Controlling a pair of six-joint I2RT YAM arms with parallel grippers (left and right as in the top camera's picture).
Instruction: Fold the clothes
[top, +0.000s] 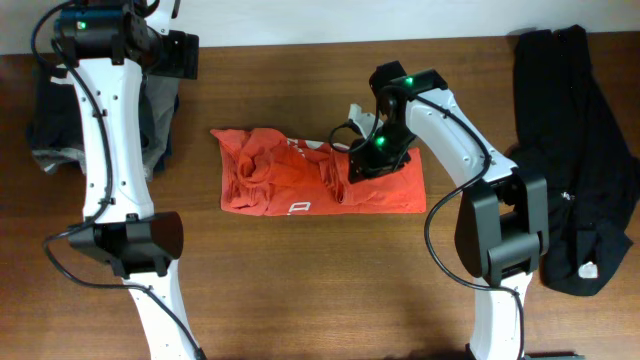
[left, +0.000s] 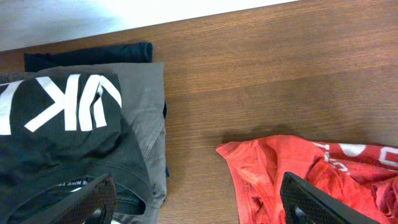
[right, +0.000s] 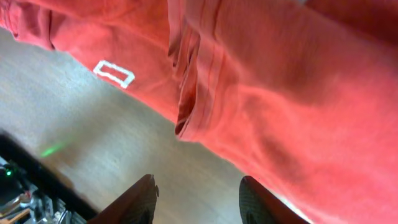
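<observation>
The orange-red T-shirt (top: 320, 172) lies folded into a wide strip in the middle of the table, white lettering showing. It also shows in the left wrist view (left: 298, 177) and fills the upper right part of the right wrist view (right: 267, 81). My right gripper (top: 372, 152) hovers over the shirt's right part; its fingers (right: 198, 198) are open and empty. My left gripper (left: 198, 208) is open and empty, high at the back left above bare wood between the shirt and a pile of dark clothes (left: 74, 143). A long black garment (top: 580, 150) lies at the right edge.
A pile of folded dark and grey garments (top: 60, 130) sits at the back left, one with white letters (left: 71, 109). The table's far edge meets a white wall (left: 93, 15).
</observation>
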